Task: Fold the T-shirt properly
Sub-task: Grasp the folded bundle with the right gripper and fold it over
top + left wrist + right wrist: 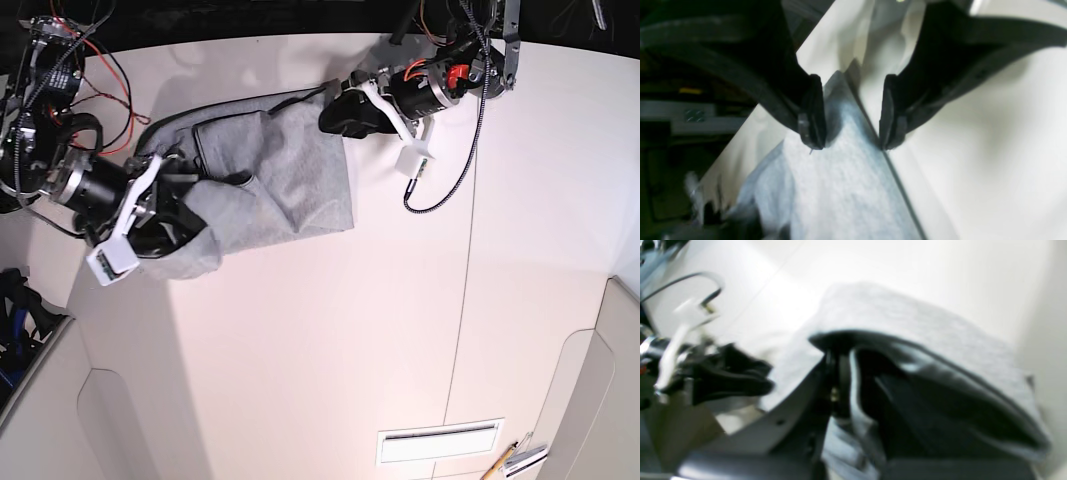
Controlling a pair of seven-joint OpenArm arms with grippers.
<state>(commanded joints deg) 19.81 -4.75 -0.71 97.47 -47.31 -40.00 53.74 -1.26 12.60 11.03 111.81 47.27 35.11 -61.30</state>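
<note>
Two arms work the T-shirt [285, 175] from opposite ends, and that seems to be why it lies stretched across the far left part of the tabletop [330, 340]. The right gripper [170, 215], at the scene's left, appears to have a bunched grey end of the cloth draped over and around it; its wrist view shows fabric lying over the jaws, but too blurred to say whether they pinch it, so I cannot tell their state. The left gripper [338, 112], at the far side toward the right, sits at the shirt's far corner. Its wrist view shows the jaws parted, with grey cloth [840, 180] running between and below the fingertips [813, 133] and nothing clamped. I judge it is either setting down that corner or about to take it, to keep the edge straight for a fold.

Several creases and an overlapped flap show in the middle of the shirt, so the fold looks unfinished. A black cable [455, 170] hangs from the left arm and loops onto the tabletop just right of the shirt; it could snag a sweeping move. Red wires [95, 60] cluster at the far left. A pencil [500, 462] lies well apart at the near right edge, out of the way.
</note>
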